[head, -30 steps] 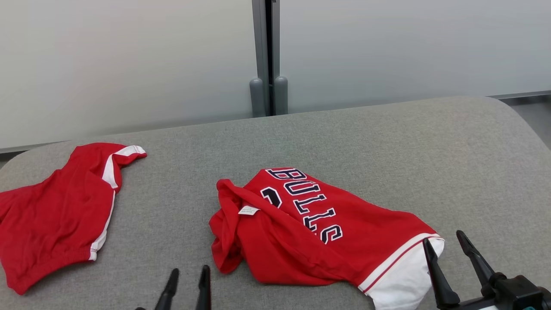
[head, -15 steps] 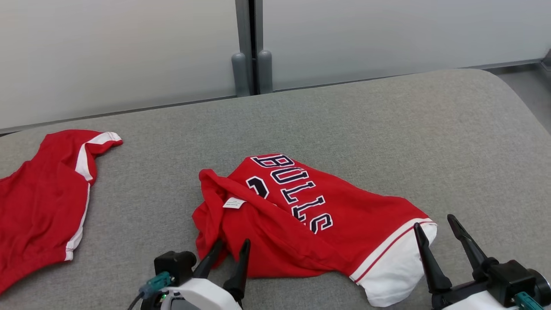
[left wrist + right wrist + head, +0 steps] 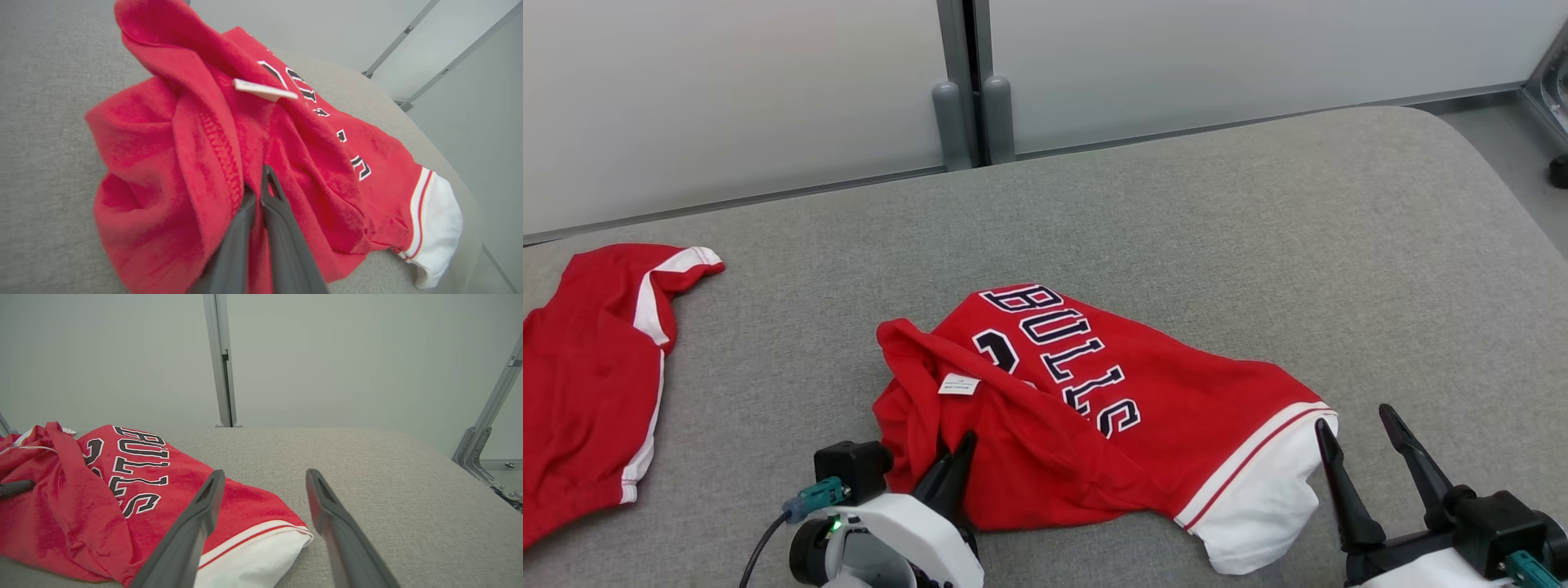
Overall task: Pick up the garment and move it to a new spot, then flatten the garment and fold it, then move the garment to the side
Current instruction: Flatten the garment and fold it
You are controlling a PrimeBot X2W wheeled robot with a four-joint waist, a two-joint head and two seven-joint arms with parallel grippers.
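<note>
I have the garment (image 3: 1094,416), a red jersey with dark BULLS lettering and a white hem (image 3: 1258,506), lying crumpled in the lower middle of the head view on the grey worktop (image 3: 1258,229). My left end effector (image 3: 956,465) is at the lower left of the heap, its two fingers pressed together on a fold of red cloth beside a stitched seam (the left wrist view shows the pinch best). A small white label (image 3: 957,383) sits just above it. My right end effector (image 3: 1352,416), in the lower right, is spread wide and holds nothing. One of its fingers is just beside the white hem, but I cannot tell whether it touches. A second red garment (image 3: 588,367) lies at the left edge, well apart.
</note>
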